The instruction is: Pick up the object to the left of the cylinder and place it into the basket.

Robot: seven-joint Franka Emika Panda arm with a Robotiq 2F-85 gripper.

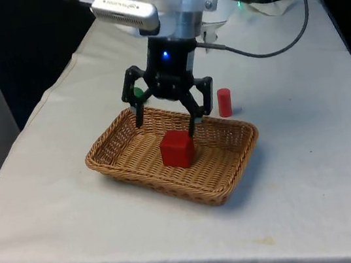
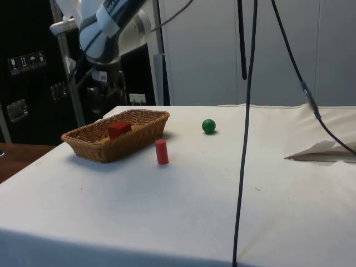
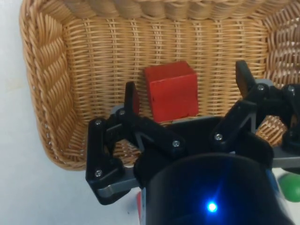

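Note:
A red cube rests on the floor of the wicker basket. My gripper hangs open just above the cube, its fingers spread wide to either side and touching nothing. The red cylinder stands upright on the cloth just outside the basket, on the front view's right. The cube sits flat on the basket's weave.
A green ball lies on the cloth beyond the basket, partly hidden behind the gripper in the front view. A black cable hangs down across the side view. White cloth stretches around the basket.

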